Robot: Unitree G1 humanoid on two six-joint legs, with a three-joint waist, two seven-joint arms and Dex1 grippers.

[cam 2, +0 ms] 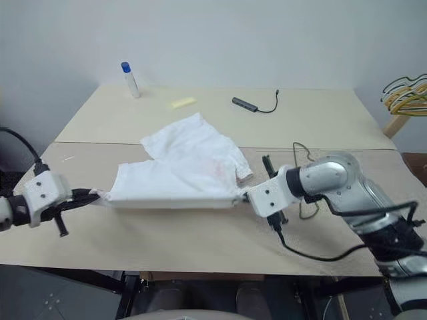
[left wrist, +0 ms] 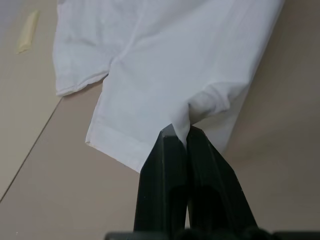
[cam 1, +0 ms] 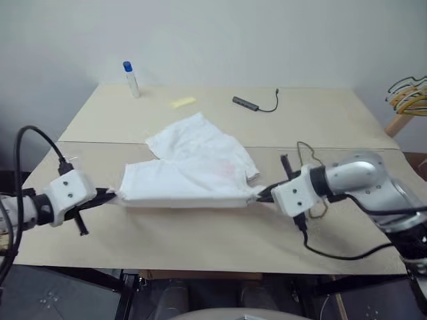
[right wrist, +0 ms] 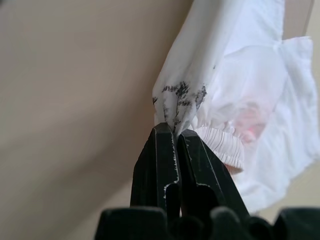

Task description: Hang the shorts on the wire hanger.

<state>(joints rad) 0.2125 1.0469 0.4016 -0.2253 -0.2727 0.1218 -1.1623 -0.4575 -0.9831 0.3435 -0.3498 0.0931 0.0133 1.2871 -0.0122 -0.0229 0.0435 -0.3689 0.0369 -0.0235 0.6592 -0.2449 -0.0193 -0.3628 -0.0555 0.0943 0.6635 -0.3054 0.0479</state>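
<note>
The white shorts (cam 1: 193,167) hang stretched between my two grippers just above the near half of the table, with their far leg resting on the tabletop. My left gripper (cam 1: 110,195) is shut on one end of the cloth (left wrist: 200,102). My right gripper (cam 1: 261,195) is shut on the other end, by the gathered waistband (right wrist: 220,145), where a dark mark and a pinkish patch show. The thin wire hanger (cam 1: 311,149) lies on the table under my right arm, mostly hidden by it.
At the table's far side stand a small bottle with a blue cap (cam 1: 131,79), a yellow scrap (cam 1: 183,102) and a dark adapter with a cable (cam 1: 247,103). Bunched yellow and dark hangers (cam 1: 408,97) sit on a wooden rack at the right edge.
</note>
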